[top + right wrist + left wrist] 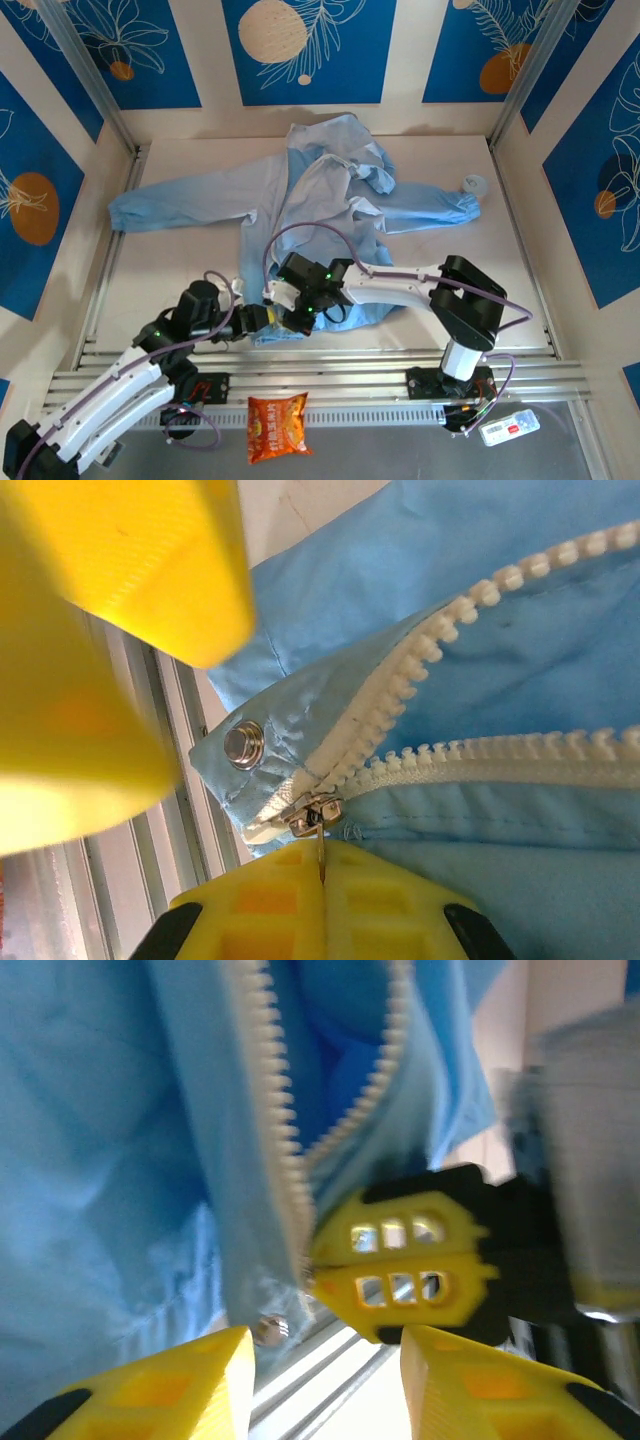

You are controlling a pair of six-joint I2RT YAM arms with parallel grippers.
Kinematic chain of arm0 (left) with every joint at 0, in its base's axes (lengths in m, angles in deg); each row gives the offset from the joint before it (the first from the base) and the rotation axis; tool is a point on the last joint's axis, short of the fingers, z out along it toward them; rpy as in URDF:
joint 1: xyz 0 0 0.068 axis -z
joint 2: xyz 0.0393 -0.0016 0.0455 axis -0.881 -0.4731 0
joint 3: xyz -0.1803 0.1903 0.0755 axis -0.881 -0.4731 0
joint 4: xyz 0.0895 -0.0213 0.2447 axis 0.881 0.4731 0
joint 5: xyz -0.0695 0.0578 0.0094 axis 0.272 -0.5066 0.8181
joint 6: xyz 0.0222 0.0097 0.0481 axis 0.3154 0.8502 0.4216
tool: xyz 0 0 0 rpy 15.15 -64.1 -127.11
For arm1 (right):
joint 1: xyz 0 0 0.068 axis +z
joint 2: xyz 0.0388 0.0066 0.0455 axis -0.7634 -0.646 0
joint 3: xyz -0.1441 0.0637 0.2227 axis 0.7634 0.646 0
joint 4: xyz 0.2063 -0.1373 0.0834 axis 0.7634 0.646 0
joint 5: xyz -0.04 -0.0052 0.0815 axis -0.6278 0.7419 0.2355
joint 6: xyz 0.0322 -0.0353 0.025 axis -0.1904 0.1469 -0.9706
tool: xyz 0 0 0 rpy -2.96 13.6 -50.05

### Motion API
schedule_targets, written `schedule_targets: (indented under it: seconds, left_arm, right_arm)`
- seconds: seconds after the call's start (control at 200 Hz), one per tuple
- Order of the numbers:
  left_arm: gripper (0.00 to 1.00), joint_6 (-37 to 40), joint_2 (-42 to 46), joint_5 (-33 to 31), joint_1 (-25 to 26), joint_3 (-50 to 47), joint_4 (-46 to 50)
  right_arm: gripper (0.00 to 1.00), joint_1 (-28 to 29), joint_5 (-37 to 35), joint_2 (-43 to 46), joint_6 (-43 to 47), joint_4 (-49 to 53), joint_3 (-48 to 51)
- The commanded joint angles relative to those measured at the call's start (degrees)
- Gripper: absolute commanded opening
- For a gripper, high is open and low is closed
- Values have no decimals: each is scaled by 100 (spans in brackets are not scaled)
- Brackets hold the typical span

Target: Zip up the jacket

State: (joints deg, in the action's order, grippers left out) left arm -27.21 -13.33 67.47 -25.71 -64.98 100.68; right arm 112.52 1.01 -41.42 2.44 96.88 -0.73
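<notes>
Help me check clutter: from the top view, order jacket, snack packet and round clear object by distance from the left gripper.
1. jacket, hem at the left gripper.
2. snack packet, near edge.
3. round clear object, far right.

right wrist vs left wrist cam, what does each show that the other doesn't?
Right wrist: the slider at the hem, its pull pinched in the shut right gripper.
Left wrist: the left gripper part open over the hem.
Both: the jacket, its zipper teeth parted above the hem.
</notes>
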Motion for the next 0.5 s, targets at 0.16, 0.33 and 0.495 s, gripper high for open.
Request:
schedule_targets:
  seconds: [0.16,0.33,0.495]
  left_arm:
    - [41,-895,67,-528,116,-511,-955]
    - [44,-1028,-8,-598,166,-658,-1220]
    - [46,-1222,-147,-708,228,-820,-1654]
  right_arm:
    - [0,-123,19,-257,-394,171,-302]
    - [0,-227,82,-341,-421,135,-419]
    - [0,-307,182,-468,-496,77,-561]
